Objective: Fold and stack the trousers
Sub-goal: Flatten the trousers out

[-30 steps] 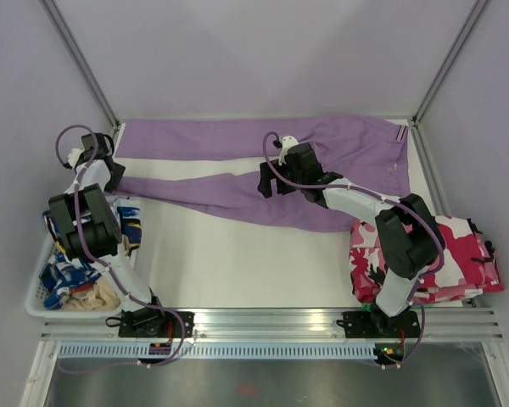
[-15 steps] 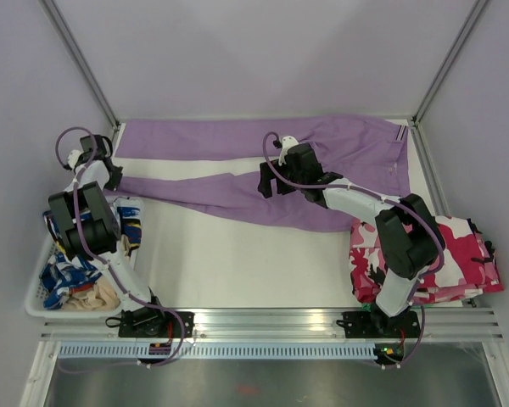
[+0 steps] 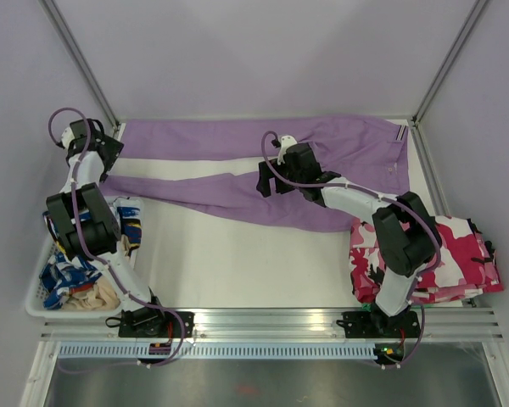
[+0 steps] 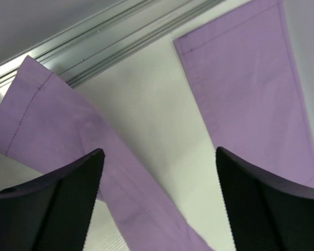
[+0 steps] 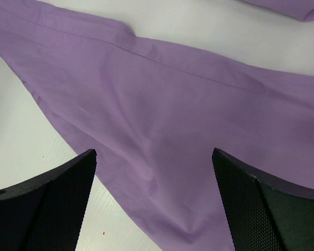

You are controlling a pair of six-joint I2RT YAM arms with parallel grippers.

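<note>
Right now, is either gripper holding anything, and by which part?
Nothing is held: left gripper open above the hems of the long lilac-purple cloth trousers; right gripper open above one leg.

In the top view the right arm [image 3: 356, 202] crosses the trousers [image 3: 204, 140] and hides part of the nearer leg. Beside the trousers' waist end, the same arm's elbow covers a corner of the camouflage garment [image 3: 467, 254]. Near the trousers' hems, the left arm [image 3: 89, 220] hides part of the blue-and-white clothing [image 3: 64, 275]. In the wrist views both trouser legs run past the picture edges. The bottom edge cuts off the fingers of the left gripper [image 4: 159, 151] and the right gripper [image 5: 154, 151].
</note>
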